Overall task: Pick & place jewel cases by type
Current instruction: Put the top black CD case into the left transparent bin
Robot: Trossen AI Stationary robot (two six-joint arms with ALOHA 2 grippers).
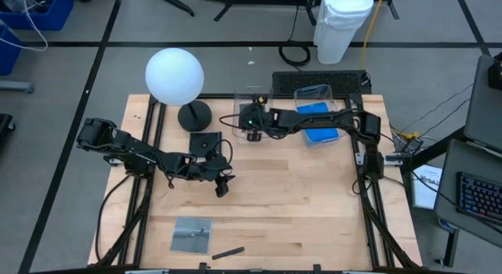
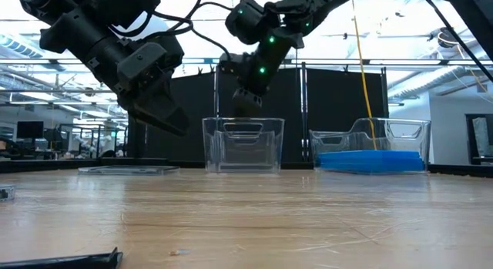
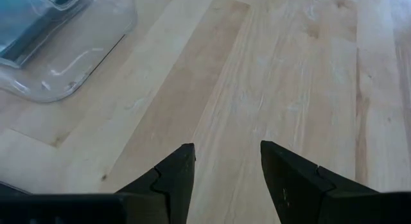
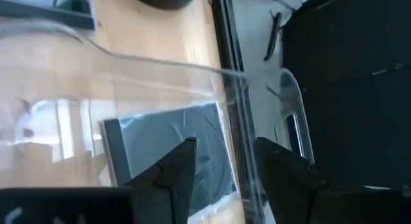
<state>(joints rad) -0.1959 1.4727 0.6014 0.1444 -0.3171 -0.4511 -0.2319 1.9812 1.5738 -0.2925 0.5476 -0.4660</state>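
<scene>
Left pincer (image 3: 228, 166) parted over bare wooden table (image 3: 276, 76); clear tub (image 3: 58, 51) beyond.

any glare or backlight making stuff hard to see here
Low view: bright windows behind backlight both arms into near silhouettes. Right wrist view: the clear tub wall reflects light, hazing the dark case inside. High view: even light, white globe lamp looks washed out. Left wrist view: no glare.

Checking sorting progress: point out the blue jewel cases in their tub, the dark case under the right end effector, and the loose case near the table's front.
blue jewel cases (image 1: 320, 134): high view, top face.
dark jewel case (image 4: 192, 153): right wrist view, lid.
loose jewel case (image 1: 192, 235): high view, centre.
</scene>
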